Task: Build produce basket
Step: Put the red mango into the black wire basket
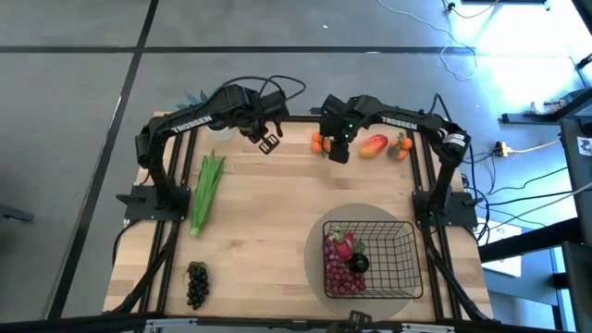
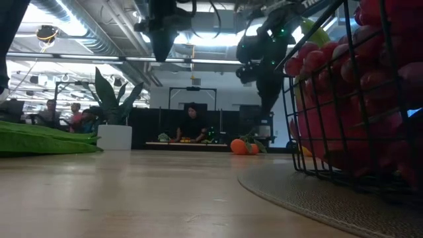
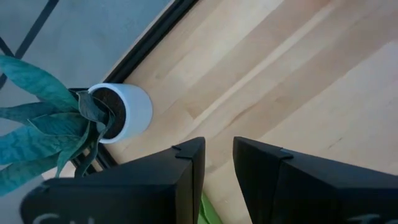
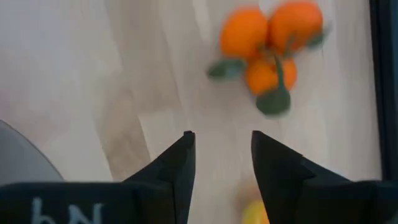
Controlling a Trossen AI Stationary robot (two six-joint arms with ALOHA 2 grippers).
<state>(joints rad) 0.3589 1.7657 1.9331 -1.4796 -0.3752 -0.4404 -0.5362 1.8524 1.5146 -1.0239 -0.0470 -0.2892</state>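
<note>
Both my arms are raised and folded inward over the far half of the table. My left gripper (image 1: 269, 142) hangs above the table's far left, fingers (image 3: 186, 168) slightly parted. My right gripper (image 1: 338, 153) hangs further right, jaws parted, nothing between them

Two tangerine clusters (image 1: 318, 141), two grape bunches (image 1: 196, 283), one basket (image 1: 400, 268).

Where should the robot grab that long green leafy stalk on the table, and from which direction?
Probably from straight above, near the middle of the leafy stalk, with the fingers across its narrow width. It lies flat on the table, long and slim, with bare wood on both sides. The left gripper, open, hangs nearest it.
</note>
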